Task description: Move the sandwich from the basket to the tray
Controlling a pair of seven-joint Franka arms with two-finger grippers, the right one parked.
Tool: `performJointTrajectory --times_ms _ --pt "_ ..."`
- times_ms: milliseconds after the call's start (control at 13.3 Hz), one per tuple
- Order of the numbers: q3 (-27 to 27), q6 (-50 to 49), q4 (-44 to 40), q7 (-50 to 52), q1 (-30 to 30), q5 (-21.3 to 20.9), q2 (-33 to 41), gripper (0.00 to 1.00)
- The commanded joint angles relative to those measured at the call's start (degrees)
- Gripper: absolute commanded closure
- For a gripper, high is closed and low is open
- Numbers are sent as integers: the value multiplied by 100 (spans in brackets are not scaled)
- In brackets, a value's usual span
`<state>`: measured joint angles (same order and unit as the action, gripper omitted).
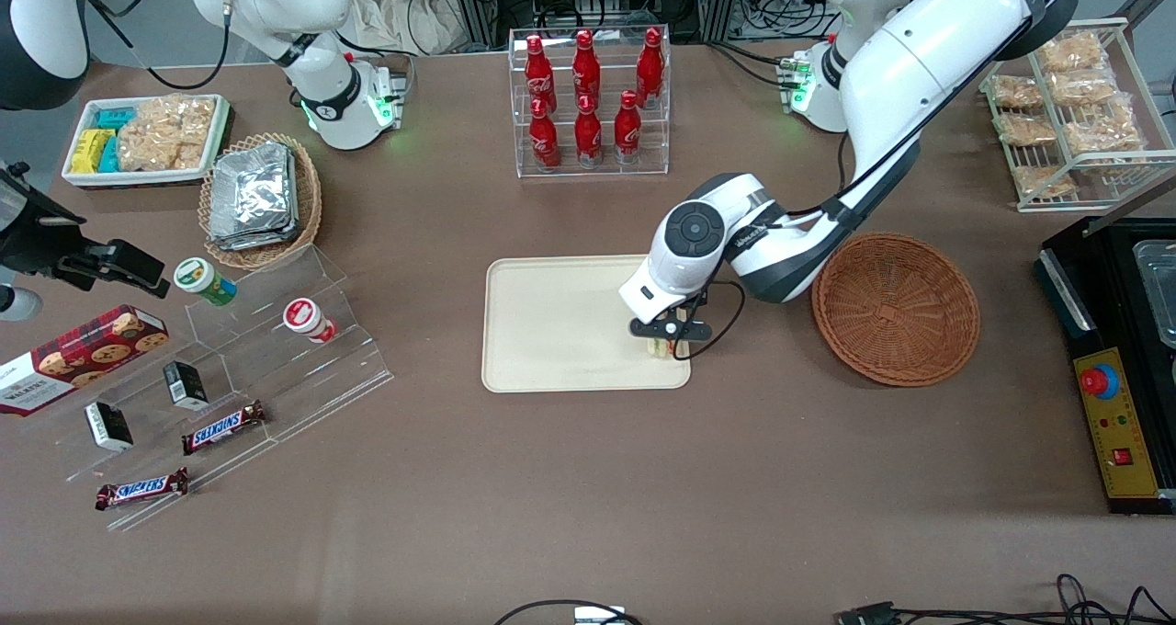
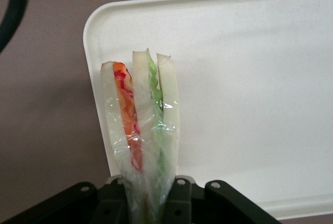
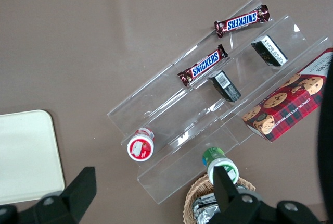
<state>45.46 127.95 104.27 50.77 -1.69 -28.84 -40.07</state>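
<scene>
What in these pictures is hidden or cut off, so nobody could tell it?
- Front view: the arm covers most of the sandwich under the pincer.
- Left wrist view: the sandwich's held end is cut off; whether it touches the tray is unclear.
- Basket: the arm hides one rim.

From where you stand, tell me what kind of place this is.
Probably a robotics lab staged as a snack shop: cola bottles in a clear rack, Snickers bars on acrylic steps, cables along the table. The gripper holds the sandwich over the tray.
</scene>
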Motion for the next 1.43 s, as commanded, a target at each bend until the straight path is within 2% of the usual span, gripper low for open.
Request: performJointTrajectory --times_ms 0,75,150,225,300,525,750,900,975,1125,1350 --pt "-475 239 -73 152 475 -113 -36 81" --pt "-528 335 -65 152 486 -113 -54 81" --pt "-538 405 -65 144 486 -113 -97 77" --pt "-555 415 -73 144 486 -113 -115 44" --pt "-555 389 -65 144 477 -104 -98 0" --pt "-538 275 -73 91 416 -87 16 0" --pt "-433 -226 -108 135 407 62 463 0" --pt "-388 -602 -170 91 415 561 1016 0" --pt "-388 -901 -292 82 415 642 1279 0" --pt "-362 -1682 -774 73 415 739 1580 0" --pt "-388 -3035 -1810 47 407 1117 1931 0"
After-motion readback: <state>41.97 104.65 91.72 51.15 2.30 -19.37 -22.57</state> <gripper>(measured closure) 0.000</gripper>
